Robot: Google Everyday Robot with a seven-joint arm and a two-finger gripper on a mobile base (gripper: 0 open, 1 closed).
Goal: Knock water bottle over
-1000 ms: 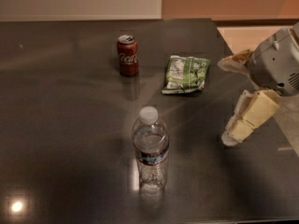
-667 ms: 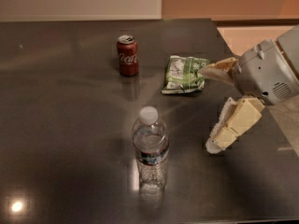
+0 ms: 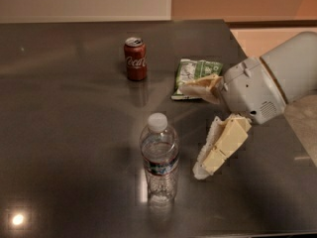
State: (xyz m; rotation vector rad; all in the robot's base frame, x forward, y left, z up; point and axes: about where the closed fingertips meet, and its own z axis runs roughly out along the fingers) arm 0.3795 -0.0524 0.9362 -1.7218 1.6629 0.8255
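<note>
The water bottle (image 3: pixel 159 157) stands upright on the dark table (image 3: pixel 69 133), near the front middle. It is clear and ribbed, with a white cap and a dark label band. My gripper (image 3: pixel 190 130) comes in from the right, with its two cream fingers spread apart. One finger (image 3: pixel 202 87) reaches over the chip bag; the other finger (image 3: pixel 220 145) points down-left, its tip close to the bottle's right side without touching it. Nothing is held.
A red Coca-Cola can (image 3: pixel 134 58) stands upright at the back, left of a green chip bag (image 3: pixel 195 76). The table's right edge runs behind my arm (image 3: pixel 277 83). A bright light reflection lies at the front left (image 3: pixel 18 219).
My gripper has moved left across the table toward the water bottle. The bottle, can and bag have not moved.
</note>
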